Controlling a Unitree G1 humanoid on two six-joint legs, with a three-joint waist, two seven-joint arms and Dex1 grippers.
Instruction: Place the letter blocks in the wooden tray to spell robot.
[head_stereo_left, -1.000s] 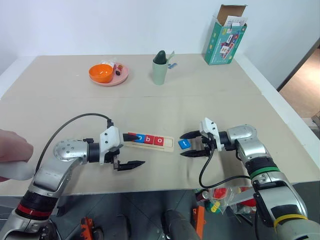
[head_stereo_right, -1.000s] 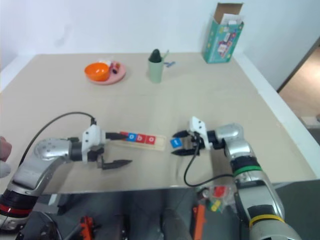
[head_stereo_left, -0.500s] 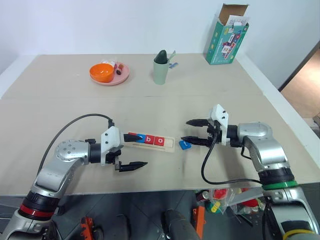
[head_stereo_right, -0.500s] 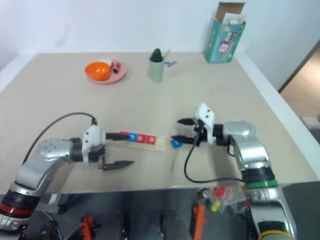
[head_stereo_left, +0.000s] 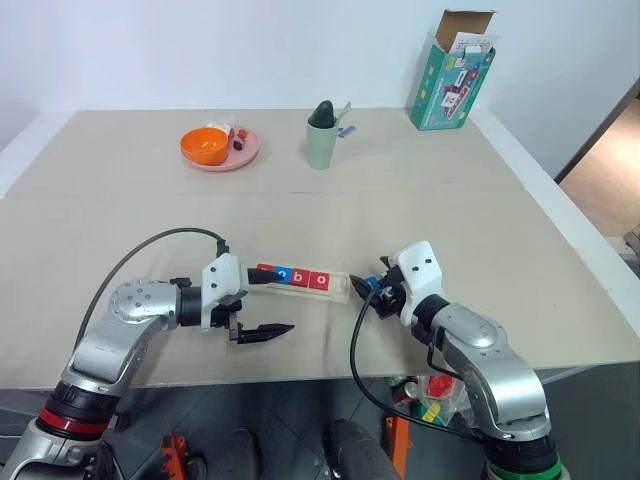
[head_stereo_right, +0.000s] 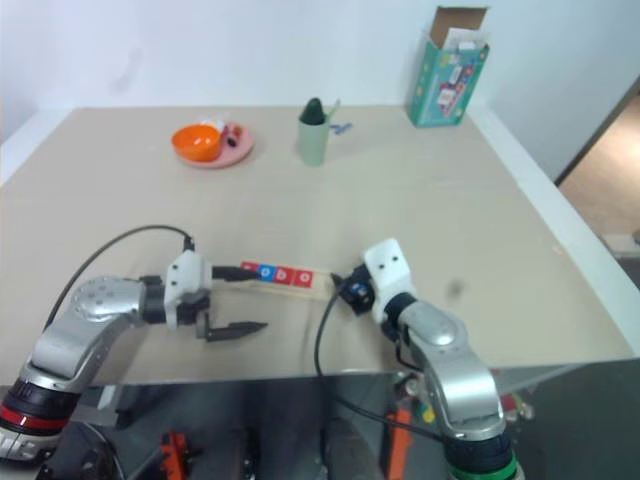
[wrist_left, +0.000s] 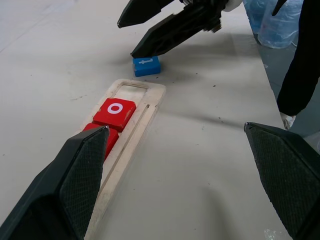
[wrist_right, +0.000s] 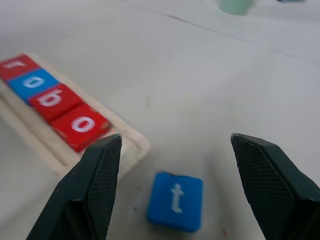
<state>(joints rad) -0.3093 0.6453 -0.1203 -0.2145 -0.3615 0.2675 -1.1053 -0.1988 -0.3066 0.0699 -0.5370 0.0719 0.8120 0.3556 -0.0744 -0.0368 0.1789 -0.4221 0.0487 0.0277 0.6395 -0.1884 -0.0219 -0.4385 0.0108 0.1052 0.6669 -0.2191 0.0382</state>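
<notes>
The wooden tray (head_stereo_left: 338, 289) lies near the table's front edge. It holds a row of letter blocks: red r (wrist_right: 15, 65), blue o (wrist_right: 35, 82), red b (wrist_right: 52, 98) and red o (wrist_right: 80, 125). The slot at its right end is bare. A blue t block (wrist_right: 175, 200) lies flat on the table just past that end. My right gripper (head_stereo_left: 374, 296) is open, its fingers straddling the t block from a little above. My left gripper (head_stereo_left: 268, 304) is open at the tray's left end, one finger over the tray, the other nearer me.
At the back stand a pink plate (head_stereo_left: 245, 155) with an orange bowl (head_stereo_left: 203, 146), a green cup (head_stereo_left: 320, 140) and a teal carton (head_stereo_left: 450, 70). A person's dark sleeve (wrist_left: 300, 65) shows past the table's edge. The table's front edge runs just below both grippers.
My right arm has swung its elbow in, so its gripper now points at the t block from nearer me. The block stays on the table. A hand at the left edge is gone. My left arm is still.
</notes>
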